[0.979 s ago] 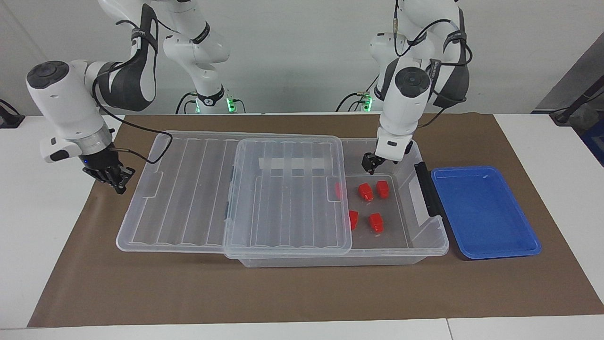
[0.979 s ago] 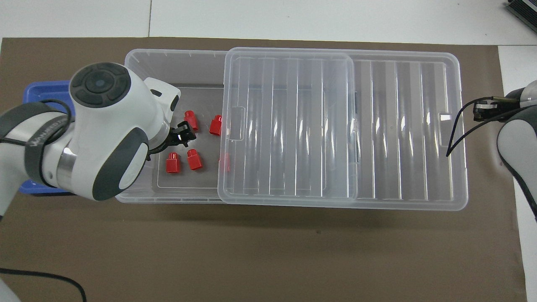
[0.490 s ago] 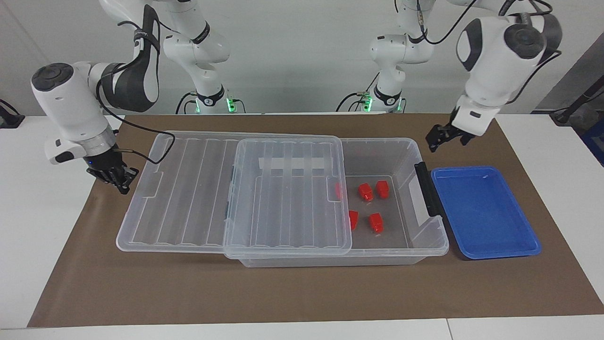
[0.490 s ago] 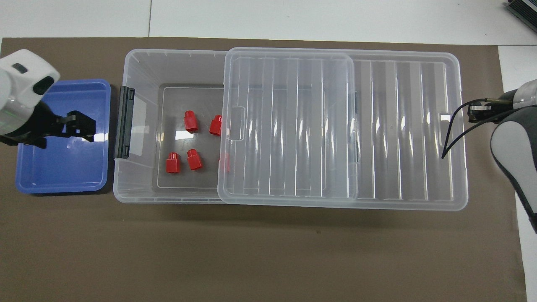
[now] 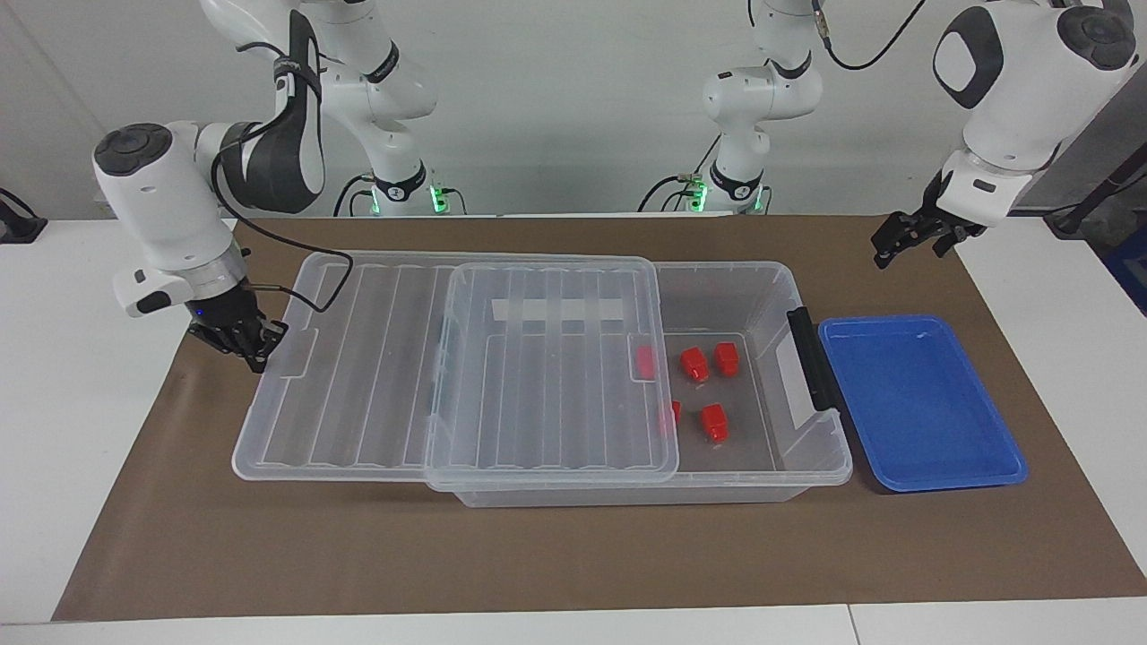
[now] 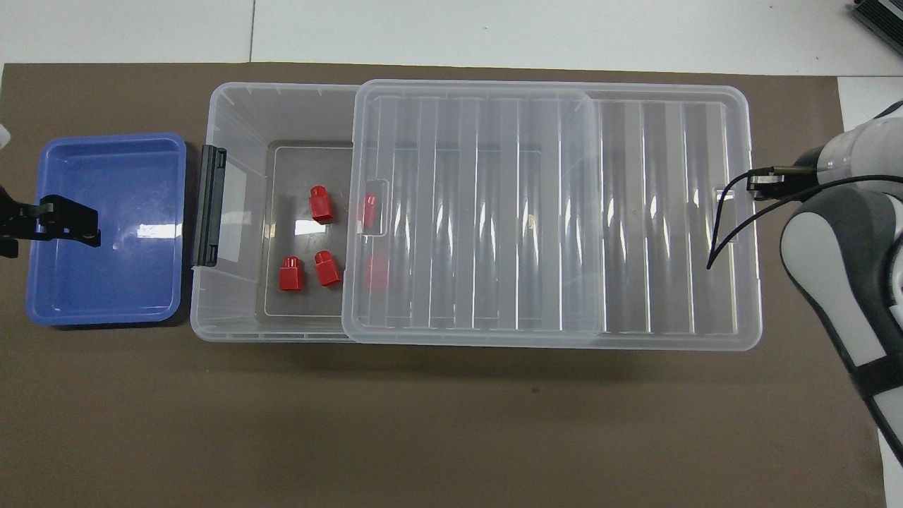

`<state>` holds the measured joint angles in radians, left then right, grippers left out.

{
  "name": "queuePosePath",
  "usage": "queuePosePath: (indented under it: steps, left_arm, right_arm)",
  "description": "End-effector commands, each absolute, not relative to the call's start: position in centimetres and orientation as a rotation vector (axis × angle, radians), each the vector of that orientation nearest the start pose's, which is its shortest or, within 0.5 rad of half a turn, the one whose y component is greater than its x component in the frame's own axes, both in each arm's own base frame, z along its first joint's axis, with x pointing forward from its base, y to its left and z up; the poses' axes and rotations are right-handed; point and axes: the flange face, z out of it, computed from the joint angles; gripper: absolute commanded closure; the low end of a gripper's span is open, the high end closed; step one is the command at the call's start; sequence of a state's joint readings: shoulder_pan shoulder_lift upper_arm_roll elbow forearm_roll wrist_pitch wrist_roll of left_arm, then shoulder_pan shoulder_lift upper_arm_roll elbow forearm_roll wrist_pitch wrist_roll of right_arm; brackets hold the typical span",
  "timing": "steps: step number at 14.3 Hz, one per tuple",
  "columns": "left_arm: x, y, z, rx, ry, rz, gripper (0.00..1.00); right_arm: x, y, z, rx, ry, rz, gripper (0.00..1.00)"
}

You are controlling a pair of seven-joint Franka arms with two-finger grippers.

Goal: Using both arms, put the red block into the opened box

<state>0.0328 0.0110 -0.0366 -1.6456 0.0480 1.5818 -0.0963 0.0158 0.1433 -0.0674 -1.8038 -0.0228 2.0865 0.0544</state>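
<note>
The box (image 5: 772, 288) (image 6: 233, 113) is a clear bin with its ribbed lid (image 5: 376, 376) (image 6: 635, 212) slid partway off toward the right arm's end. Several red blocks lie on its floor. Three sit in the uncovered part (image 5: 694, 365) (image 6: 321, 204), and two more (image 5: 645, 361) (image 6: 376, 271) show through the lid. My right gripper (image 5: 251, 349) (image 6: 756, 185) is shut, its tips against the lid's end rim. My left gripper (image 5: 909, 242) (image 6: 81, 224) hangs open with nothing in it, up in the air over the blue tray.
A shallow blue tray (image 5: 923, 479) (image 6: 106, 310) with nothing in it stands beside the box at the left arm's end, next to the dark latch (image 5: 809, 358). A brown mat (image 5: 538, 555) covers the table under everything.
The left gripper rose out of the box and swung away over the blue tray. The right gripper moved toward the box, and the lid slid with it, covering more of the opening.
</note>
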Motion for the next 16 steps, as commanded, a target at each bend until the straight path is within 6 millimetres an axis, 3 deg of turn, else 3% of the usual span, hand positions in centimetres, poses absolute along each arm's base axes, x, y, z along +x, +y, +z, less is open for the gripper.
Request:
queuePosePath:
  steps: [1, 3, 11, 13, 15, 16]
  left_arm:
    - [54.5, 1.7, 58.3, -3.09, -0.189, 0.121, 0.0]
    - [54.4, 3.2, 58.0, -3.09, -0.214, 0.108, 0.0]
    - [54.9, 2.7, 58.0, -3.096, -0.196, 0.044, 0.0]
    - [55.9, 2.6, 56.7, -3.096, -0.193, 0.065, 0.0]
    - [56.3, 2.1, 57.0, -3.097, -0.174, 0.055, 0.0]
    - [56.9, 2.4, 58.4, -3.103, -0.187, 0.056, 0.0]
  right_arm:
    - [61.6, -0.1, 47.3, -3.142, 0.038, -0.237, 1.0]
    - [61.5, 2.0, 47.3, -3.136, -0.019, -0.22, 1.0]
    - [60.5, 8.8, 47.0, -3.112, -0.198, -0.158, 1.0]
    - [60.2, 10.2, 47.1, -3.104, -0.233, -0.16, 1.0]
    - [60.0, 11.2, 47.1, -3.099, -0.261, -0.16, 1.0]
    - [59.9, 11.8, 47.1, -3.096, -0.275, -0.16, 1.0]
